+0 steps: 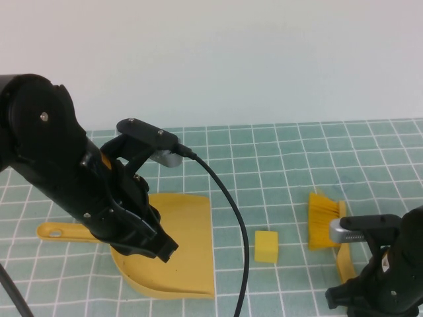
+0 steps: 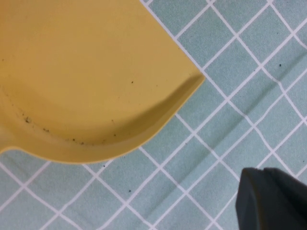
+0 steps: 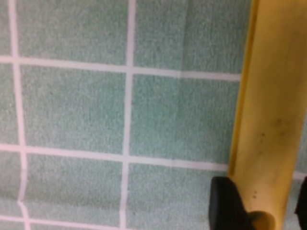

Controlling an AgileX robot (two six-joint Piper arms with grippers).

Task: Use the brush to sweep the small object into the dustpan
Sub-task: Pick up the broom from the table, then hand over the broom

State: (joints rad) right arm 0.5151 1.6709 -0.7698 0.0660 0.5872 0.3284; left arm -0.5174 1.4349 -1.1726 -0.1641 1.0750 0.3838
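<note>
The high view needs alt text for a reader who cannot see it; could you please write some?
A small yellow block lies on a green checked cloth between a yellow dustpan under the left arm and a yellow brush by the right arm.

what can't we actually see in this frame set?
- Left gripper: the high view has the arm covering its fingertips over the dustpan; the left wrist view shows one dark tip only.
- Right gripper: it shows in the high view; the right wrist view cuts it at the edge, fingers either side of the brush handle.
- Small object: absent from both wrist views.
</note>
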